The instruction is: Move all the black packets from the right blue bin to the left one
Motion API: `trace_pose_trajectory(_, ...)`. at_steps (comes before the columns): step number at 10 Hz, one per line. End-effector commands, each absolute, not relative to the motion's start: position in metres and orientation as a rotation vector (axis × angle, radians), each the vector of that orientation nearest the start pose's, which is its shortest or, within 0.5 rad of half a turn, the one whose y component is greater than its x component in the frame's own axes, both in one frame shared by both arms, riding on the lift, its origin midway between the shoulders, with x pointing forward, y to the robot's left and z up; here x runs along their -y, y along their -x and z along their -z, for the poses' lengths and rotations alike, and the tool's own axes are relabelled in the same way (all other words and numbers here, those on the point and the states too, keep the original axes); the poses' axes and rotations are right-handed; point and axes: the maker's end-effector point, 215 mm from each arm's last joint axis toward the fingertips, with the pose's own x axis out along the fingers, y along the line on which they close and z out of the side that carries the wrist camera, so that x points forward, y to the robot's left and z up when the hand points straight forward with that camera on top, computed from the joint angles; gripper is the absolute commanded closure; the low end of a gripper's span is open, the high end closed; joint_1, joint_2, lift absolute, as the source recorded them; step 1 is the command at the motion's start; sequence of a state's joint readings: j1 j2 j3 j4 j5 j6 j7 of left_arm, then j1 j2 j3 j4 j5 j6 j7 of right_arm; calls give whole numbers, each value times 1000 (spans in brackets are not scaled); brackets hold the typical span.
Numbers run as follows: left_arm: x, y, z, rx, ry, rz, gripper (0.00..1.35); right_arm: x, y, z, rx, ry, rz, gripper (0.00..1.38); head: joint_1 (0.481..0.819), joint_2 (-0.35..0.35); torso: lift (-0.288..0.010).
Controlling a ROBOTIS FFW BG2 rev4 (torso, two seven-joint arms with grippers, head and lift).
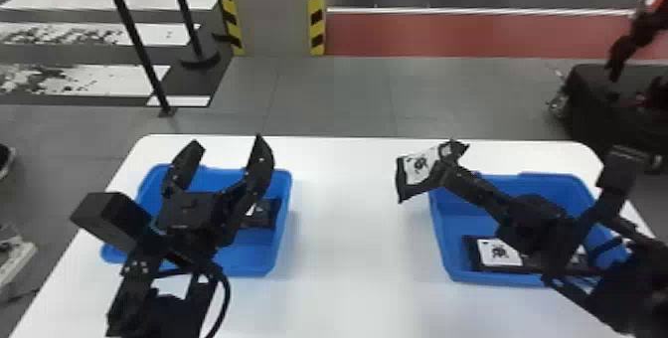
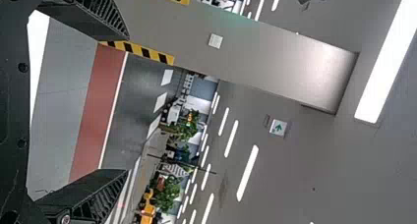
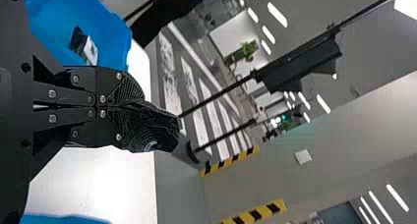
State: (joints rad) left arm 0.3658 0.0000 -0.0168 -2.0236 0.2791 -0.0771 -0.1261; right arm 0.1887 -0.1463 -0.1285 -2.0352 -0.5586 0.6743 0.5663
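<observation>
We see the right gripper clamped on a packet, label facing the head view; left gripper's apart. Left bin and right bin hold packets.

The right arm is hiding part of the right blue bin and the packet inside. The head view's bottom edge is cutting the tabletop.
</observation>
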Motion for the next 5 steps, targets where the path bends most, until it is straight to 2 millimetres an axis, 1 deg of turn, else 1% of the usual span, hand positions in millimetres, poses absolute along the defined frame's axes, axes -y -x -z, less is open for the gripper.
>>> trace_pose_trajectory(1, -197, -483, 260, 170, 317, 144, 55, 126, -497, 311, -249, -551, -758, 1187, 695, 70, -110)
trace_pose_trajectory(2, -195, -483, 257, 178, 344, 150, 55, 109, -499, 311, -253, -612, -847, 1187, 695, 76, -110)
trace_pose_trajectory(3, -191, -484, 256, 178, 377, 158, 55, 97, -504, 312, -250, -676, -933, 1187, 695, 88, -110)
trace_pose_trajectory(4, -185, -484, 253, 182, 426, 170, 55, 86, -511, 308, -243, -740, -1016, 1187, 695, 105, -110)
trace_pose_trajectory(5, -173, -485, 250, 181, 505, 198, 55, 75, -516, 299, -223, -810, -1096, 1187, 695, 112, -110)
